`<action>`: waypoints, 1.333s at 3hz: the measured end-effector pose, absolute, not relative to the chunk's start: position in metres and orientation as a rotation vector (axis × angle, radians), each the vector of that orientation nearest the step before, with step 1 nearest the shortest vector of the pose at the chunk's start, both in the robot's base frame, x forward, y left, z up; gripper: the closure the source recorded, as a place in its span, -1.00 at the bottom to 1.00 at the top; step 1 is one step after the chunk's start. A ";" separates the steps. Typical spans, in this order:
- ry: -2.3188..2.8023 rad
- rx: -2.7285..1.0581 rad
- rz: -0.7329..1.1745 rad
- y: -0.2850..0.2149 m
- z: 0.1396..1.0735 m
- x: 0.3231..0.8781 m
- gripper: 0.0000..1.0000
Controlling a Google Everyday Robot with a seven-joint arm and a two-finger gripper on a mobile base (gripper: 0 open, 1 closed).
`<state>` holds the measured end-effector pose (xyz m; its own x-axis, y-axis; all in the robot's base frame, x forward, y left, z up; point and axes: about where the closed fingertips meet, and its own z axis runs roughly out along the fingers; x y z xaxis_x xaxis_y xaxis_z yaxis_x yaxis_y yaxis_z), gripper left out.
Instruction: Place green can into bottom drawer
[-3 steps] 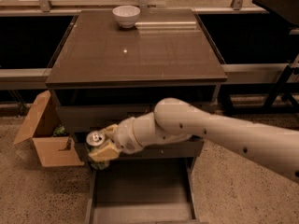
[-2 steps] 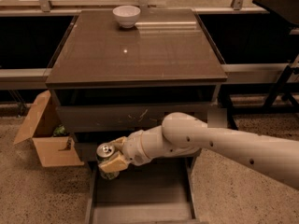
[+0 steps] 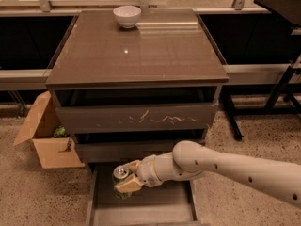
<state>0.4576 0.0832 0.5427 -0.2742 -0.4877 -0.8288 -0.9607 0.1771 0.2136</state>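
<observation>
Aluminium, thin-walled and printed green under a silver top: the green can (image 3: 120, 189) is held upright over the left side of the pulled-out bottom drawer (image 3: 160, 197). It is clamped by its sides between the tan fingers (image 3: 127, 186) of the gripper (image 3: 125, 178), which is reached in from the right. Contact with the drawer floor cannot be told. The can is judged light, smooth and easily dented, so a modest mid-body squeeze is favoured. A white bowl (image 3: 127, 16) is seen far back on the cabinet top (image 3: 141, 55).
</observation>
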 end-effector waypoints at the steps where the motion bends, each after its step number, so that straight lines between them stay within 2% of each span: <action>1: 1.852 -1.363 1.005 0.083 0.543 0.458 1.00; 2: 1.847 -1.359 1.031 0.085 0.529 0.458 1.00; 4: 1.852 -1.367 1.064 0.069 0.407 0.462 1.00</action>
<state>0.4616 0.0686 0.4071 -0.2923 -0.4785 -0.8280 -0.9563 0.1497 0.2511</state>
